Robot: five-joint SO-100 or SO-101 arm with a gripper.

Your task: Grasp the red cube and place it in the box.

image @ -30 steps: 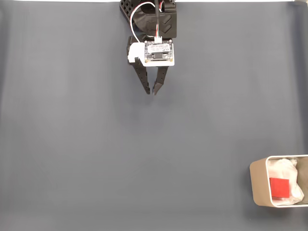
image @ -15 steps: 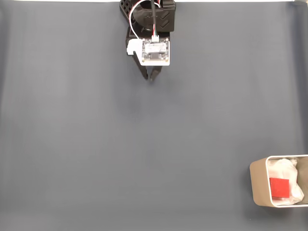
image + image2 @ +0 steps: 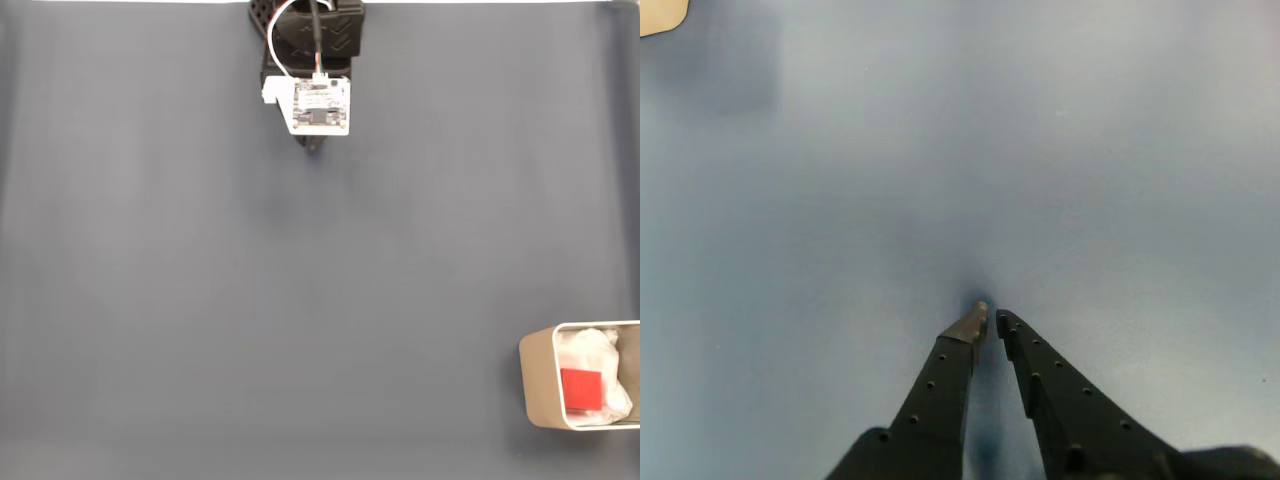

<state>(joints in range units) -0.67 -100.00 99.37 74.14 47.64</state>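
The red cube lies inside the box, on its white lining, at the bottom right of the fixed view. My gripper sits far from it at the top centre, tucked under the wrist camera board. In the wrist view the two black fingers stand nearly together with nothing between them, tips close to the grey mat. A beige corner of the box shows at the top left of the wrist view.
A plain dark grey mat covers the table. The arm's black base stands at the top edge. The box reaches the right edge of the fixed view.
The gripper has stayed nearly shut and drawn back toward the arm's base at the top. The cube and box have not moved.
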